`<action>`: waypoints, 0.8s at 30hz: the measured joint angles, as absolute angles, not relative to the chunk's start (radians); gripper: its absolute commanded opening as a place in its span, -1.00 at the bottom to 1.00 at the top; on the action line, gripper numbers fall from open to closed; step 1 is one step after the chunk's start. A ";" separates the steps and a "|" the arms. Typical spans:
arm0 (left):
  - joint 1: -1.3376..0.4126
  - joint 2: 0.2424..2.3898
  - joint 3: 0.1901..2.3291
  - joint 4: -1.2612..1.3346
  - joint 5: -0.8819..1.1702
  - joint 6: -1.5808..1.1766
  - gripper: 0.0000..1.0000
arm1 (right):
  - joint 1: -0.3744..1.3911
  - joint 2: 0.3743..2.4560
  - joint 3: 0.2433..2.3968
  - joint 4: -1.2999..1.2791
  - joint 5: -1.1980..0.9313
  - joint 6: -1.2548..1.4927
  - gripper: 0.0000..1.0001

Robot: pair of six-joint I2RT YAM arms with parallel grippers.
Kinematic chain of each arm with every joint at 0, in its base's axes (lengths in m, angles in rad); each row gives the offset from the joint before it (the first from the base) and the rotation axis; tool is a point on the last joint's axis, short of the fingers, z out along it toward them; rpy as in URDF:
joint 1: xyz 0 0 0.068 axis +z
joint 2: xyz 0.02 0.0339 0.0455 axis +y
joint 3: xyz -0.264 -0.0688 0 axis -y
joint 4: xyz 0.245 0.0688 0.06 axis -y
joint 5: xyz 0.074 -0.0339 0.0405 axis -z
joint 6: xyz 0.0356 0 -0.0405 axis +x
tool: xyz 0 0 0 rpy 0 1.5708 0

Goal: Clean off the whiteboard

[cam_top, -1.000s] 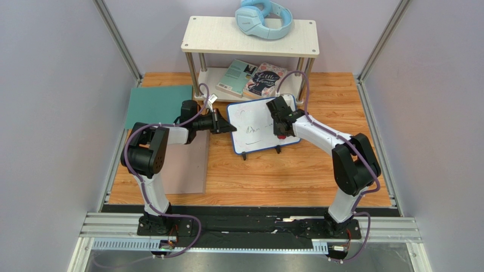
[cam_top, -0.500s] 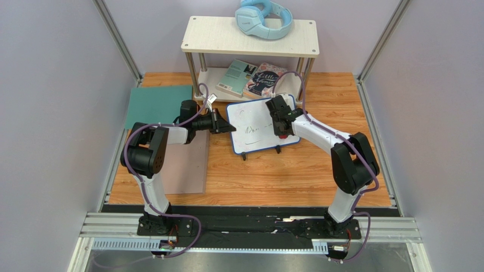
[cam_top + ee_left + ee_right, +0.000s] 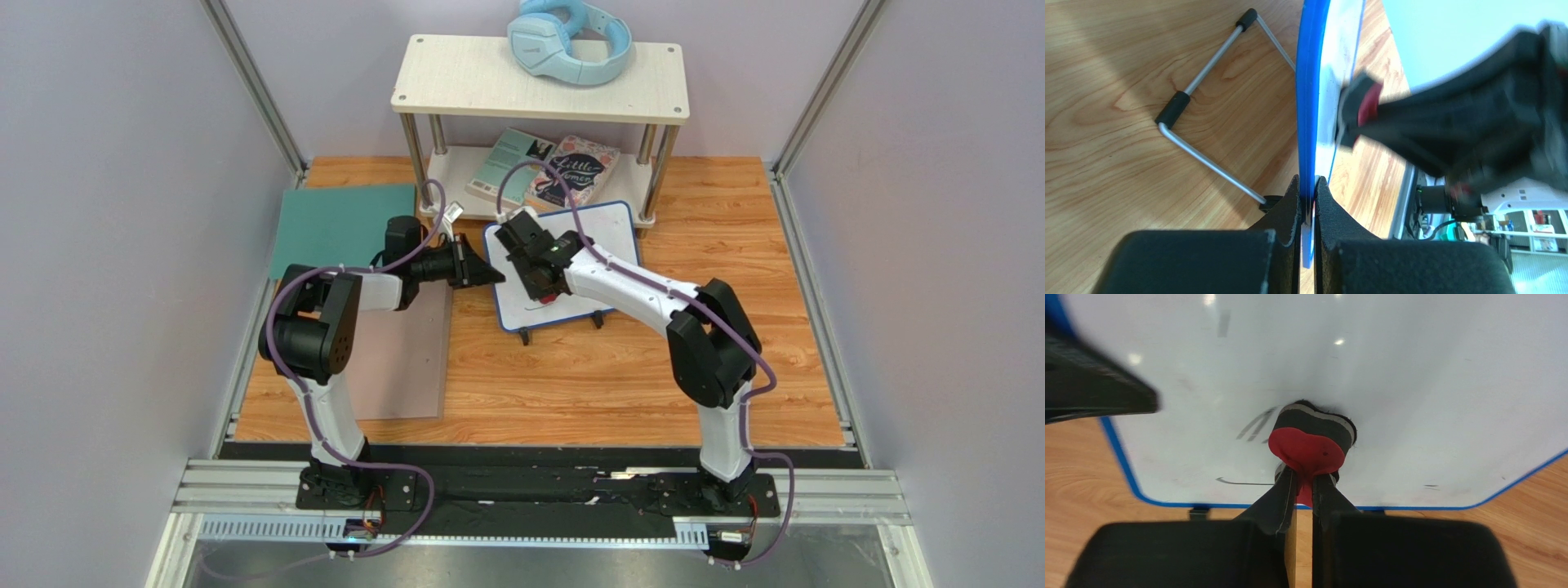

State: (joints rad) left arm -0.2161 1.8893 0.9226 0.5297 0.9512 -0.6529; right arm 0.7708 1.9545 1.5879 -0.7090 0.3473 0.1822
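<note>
Blue-framed rectangular whiteboard [image 3: 604, 245] stands on the wooden table [image 3: 613, 380], left edge pinched in the left gripper [image 3: 1308, 187]'s near-closed jaws, right gripper [image 3: 1304, 484] clamped tight on a small red-backed eraser [image 3: 1308, 447] pressed to its face.

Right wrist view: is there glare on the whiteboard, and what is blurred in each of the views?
Right wrist view: only small bright reflections near the top of the whiteboard, no wide glare; the red eraser is fairly sharp, the left gripper at the left edge is blurred. Left wrist view: the right gripper is smeared, the board's blue edge crisp. Top external view: even light, sharp.
</note>
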 measured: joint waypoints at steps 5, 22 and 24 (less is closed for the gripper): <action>-0.216 1.892 0.923 0.524 0.940 -0.638 -1.00 | 0.860 2.016 1.658 -0.710 0.317 0.184 -1.00; -0.221 1.897 0.923 0.529 0.940 -0.620 -1.00 | 0.887 1.894 1.377 -0.469 0.359 0.266 -1.00; -0.223 1.897 0.923 0.533 0.937 -0.621 -1.00 | 0.883 1.875 1.345 -0.451 0.390 0.276 -1.00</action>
State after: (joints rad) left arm -0.2234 1.8973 0.9226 0.5335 0.9375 -0.6209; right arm 0.8829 1.8748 1.3445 -0.4511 0.3897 0.2760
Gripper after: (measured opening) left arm 0.026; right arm 0.066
